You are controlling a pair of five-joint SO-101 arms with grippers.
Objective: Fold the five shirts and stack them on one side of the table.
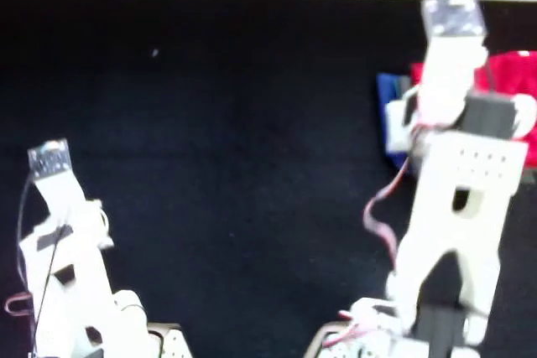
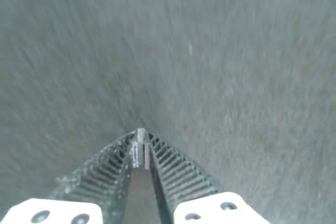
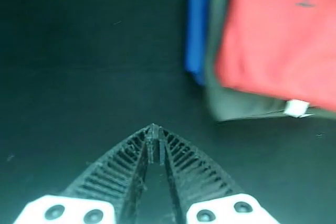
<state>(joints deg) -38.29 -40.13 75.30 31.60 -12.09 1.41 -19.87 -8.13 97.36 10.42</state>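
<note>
My left fingers [image 2: 173,169] and right fingers [image 3: 186,163] are closed on nothing. The shirt stack [image 3: 273,40] lies just beyond the right pair, seemingly parked aside as finished.

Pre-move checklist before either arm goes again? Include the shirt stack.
1. Nothing in left claw: ok, shut and empty over bare table.
2. Nothing in right claw: ok, shut and empty.
3. Clearance between right claw and stack: ok, claw sits beside it, apart.
4. Shirts stacked on one side: ok, red shirt on top, dark shirt under it, blue shirt lower.
5. Edges aligned: not ok, the blue shirt sticks out past the red one.
6. All five shirts in the stack: cannot tell, three layers show.
</note>
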